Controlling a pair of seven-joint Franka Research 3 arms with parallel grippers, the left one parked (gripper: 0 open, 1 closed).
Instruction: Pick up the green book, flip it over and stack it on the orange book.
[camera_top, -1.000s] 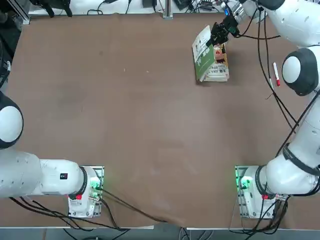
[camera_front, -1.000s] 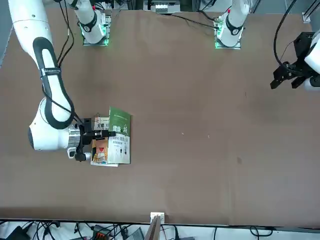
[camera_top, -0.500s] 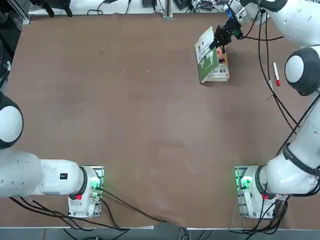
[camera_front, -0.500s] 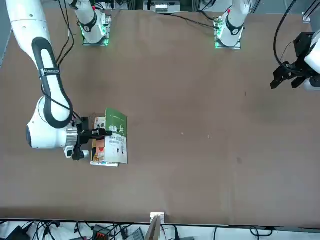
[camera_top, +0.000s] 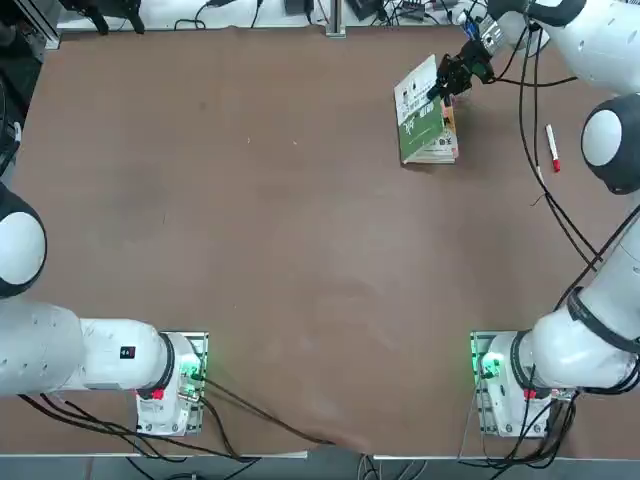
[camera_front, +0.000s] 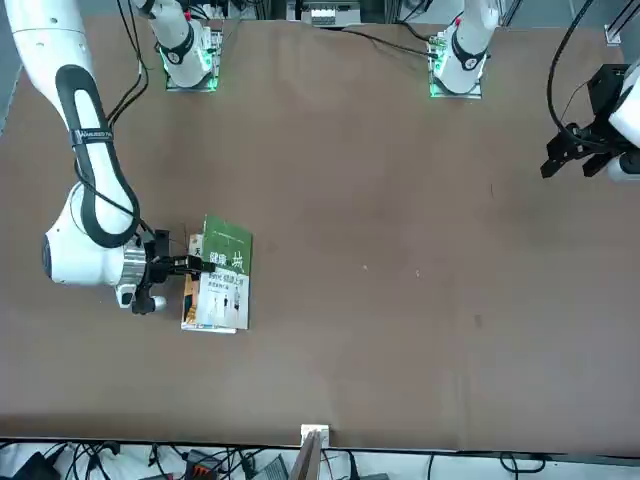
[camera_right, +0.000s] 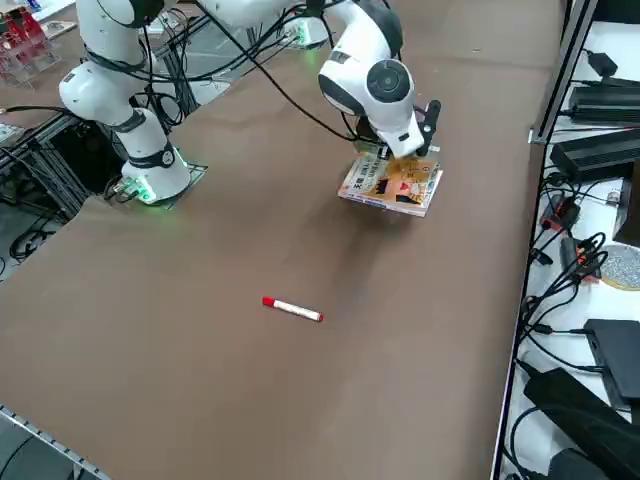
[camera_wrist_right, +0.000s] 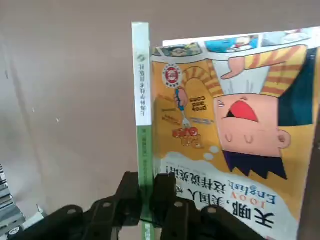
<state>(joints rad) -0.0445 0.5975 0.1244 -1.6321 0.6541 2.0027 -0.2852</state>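
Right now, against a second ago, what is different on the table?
In the top view, the right end effector, shut on the green book, has moved a little to the right. The green book has tipped up more steeply, its upper edge swinging right. Nothing was newly gripped or let go. The orange book and the pen stayed put.

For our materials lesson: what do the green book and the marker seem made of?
Green book: paper, its card cover probably coated, judging by the crisp print and thin spine.

Marker: likely smooth plastic, a rigid white barrel with red ends.
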